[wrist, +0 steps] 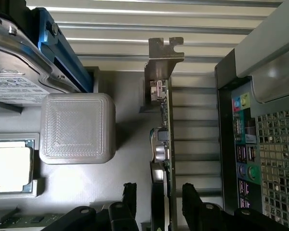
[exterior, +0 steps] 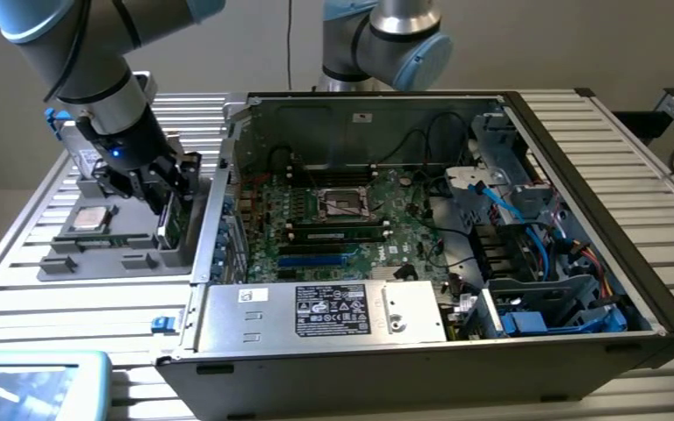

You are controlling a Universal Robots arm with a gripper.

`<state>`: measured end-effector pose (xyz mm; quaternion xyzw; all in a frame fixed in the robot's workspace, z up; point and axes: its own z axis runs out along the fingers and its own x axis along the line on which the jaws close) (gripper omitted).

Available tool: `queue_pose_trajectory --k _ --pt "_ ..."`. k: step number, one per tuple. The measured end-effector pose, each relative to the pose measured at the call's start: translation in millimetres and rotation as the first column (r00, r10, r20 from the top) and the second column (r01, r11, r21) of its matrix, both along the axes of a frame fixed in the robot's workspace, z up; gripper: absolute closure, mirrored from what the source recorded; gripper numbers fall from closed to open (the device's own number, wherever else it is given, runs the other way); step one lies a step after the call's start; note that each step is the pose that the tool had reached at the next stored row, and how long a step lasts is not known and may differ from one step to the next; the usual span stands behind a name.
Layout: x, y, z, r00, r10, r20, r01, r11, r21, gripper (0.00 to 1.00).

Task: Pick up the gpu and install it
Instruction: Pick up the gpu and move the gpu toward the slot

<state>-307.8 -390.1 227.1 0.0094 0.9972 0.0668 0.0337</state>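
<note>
The gpu [wrist: 164, 120] stands on edge in a slot of the grey holder tray [wrist: 125, 163], seen edge-on, with its metal bracket [wrist: 163, 55] at one end. My gripper [wrist: 160, 197] is open and straddles the card, one black finger [wrist: 130, 192] on each side, with a gap showing between each finger and the card. In the exterior view the gripper [exterior: 150, 195] hangs low over the tray [exterior: 91, 263] at that view's left, right above the upright green card [exterior: 171, 219].
The open computer case [exterior: 618, 289] sits beside the tray, its motherboard [exterior: 337, 219] exposed and its rear port panel [wrist: 245, 144] close to the card. On the tray lie a processor [wrist: 7, 166], a hard drive [wrist: 14, 72] and a grey block [wrist: 77, 126].
</note>
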Motion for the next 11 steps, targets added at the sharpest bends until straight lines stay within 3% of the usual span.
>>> queue_pose_trajectory --k 2,5,6,11 --pt "0.1 0.0 -0.5 1.0 0.0 0.0 0.0 1.0 0.0 0.57" --pt "0.1 0.1 -0.7 1.0 0.002 0.0 -0.002 1.0 -0.0001 0.63" --pt "0.1 0.1 -0.7 1.0 0.002 0.0001 -0.002 1.0 -0.0001 0.72" --pt "0.0 0.1 -0.8 1.0 0.002 0.0004 -0.002 1.0 -0.0001 0.72"
